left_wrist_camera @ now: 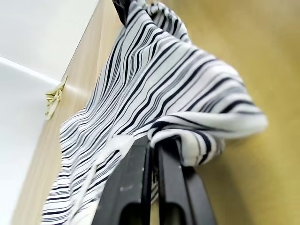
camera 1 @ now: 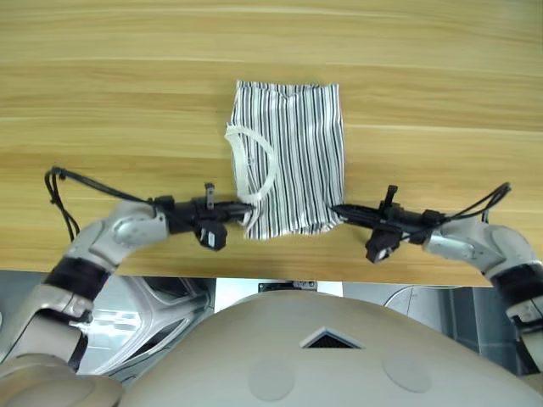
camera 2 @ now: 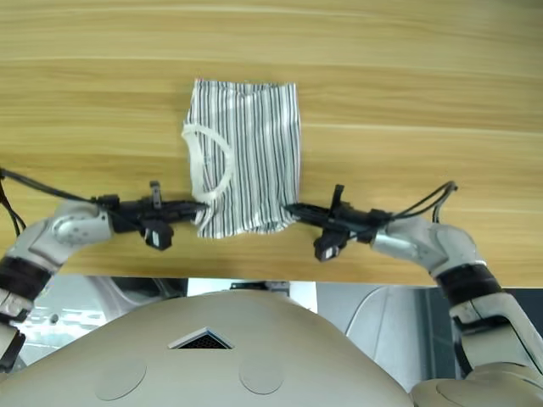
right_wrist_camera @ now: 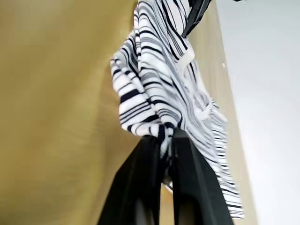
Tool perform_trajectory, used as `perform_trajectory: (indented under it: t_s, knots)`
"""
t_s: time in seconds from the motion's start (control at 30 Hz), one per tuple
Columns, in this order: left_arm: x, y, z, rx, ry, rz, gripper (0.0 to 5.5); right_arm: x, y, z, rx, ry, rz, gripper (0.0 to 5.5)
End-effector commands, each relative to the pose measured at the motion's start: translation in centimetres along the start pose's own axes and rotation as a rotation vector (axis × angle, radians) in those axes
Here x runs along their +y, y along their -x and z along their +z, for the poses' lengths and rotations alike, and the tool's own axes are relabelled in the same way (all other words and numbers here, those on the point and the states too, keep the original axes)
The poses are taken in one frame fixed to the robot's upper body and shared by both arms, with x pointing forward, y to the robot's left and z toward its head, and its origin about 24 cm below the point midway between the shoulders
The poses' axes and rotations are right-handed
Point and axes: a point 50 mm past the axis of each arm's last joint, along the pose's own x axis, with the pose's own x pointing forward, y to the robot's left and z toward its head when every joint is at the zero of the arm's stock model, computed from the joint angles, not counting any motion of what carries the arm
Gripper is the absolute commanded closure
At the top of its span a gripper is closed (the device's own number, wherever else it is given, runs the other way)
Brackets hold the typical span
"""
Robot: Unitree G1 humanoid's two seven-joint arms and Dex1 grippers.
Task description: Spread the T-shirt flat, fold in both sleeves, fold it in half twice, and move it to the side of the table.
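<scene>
A black-and-white striped T-shirt lies folded into a narrow upright rectangle on the wooden table, its white collar showing on the left side. My left gripper is shut on the near left corner of the shirt, close to the collar. My right gripper is shut on the near right corner. In the left wrist view the black fingers pinch a striped fold. In the right wrist view the fingers clamp the cloth edge.
The table's near edge runs just behind both grippers. Bare wood stretches to the left, right and far side of the shirt.
</scene>
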Motion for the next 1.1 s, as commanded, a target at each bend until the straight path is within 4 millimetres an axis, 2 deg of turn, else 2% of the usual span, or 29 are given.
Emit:
perform_trajectory:
  t_s: [0.03,0.2,0.3,0.47,0.67,0.93,1.1]
  knots:
    - [-2.5,0.9,3.0,-0.048,0.108,-0.016,5.5,0.5,0.7,2.7,-0.047,-0.12,0.046,5.39]
    - [-3.3,2.5,4.6,0.025,0.181,0.068,5.5,0.0,1.8,3.8,-0.005,-0.25,0.038,5.39]
    - [-1.8,2.9,4.0,0.039,0.21,0.182,5.5,-0.3,1.6,4.0,-0.011,-0.314,0.032,5.39]
    - [1.8,2.4,1.1,0.017,0.37,0.484,5.5,-3.6,-0.1,0.9,-0.01,-0.419,-0.212,5.39]
    - [3.2,1.0,-0.9,0.0,0.532,0.623,5.5,-6.8,-1.9,-1.3,-0.054,-0.591,-0.43,5.39]
    - [4.6,-0.4,-4.5,0.163,0.673,0.747,5.5,-8.3,-5.1,-4.1,0.012,-0.67,-0.527,5.39]
    - [5.6,-1.4,-5.5,0.211,0.701,0.789,5.5,-8.6,-6.6,-6.1,0.092,-0.683,-0.565,5.39]
